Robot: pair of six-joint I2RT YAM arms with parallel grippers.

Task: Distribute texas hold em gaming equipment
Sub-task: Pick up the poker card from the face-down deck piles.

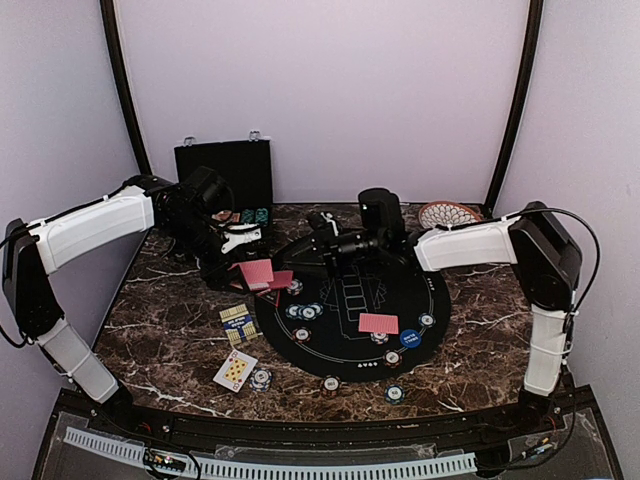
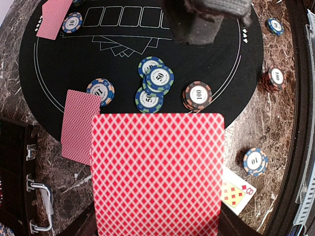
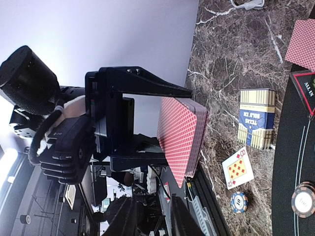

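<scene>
My left gripper (image 1: pixel 240 268) is shut on a deck of red-backed cards (image 1: pixel 257 273) held above the mat's left edge. The deck fills the lower left wrist view (image 2: pixel 157 172) and hides the fingertips. In the right wrist view the deck (image 3: pixel 182 137) sits between the left gripper's black jaws. My right gripper (image 1: pixel 322 232) is open and empty (image 3: pixel 155 216), a short way right of the deck. Face-down cards (image 1: pixel 378 323) (image 2: pixel 78 125), striped chips (image 2: pixel 155 81) (image 2: pixel 198 96) and a blue button (image 1: pixel 410 338) lie on the black round mat (image 1: pixel 345 350).
An eight of diamonds (image 1: pixel 235 370) (image 2: pixel 238 191) and a blue chip (image 1: pixel 261 378) lie on the marble at front left. A blue and gold card box (image 1: pixel 238 323) (image 3: pixel 257 118) lies beside the mat. The open black case (image 1: pixel 223 175) stands at back left. A patterned plate (image 1: pixel 448 213) sits at back right.
</scene>
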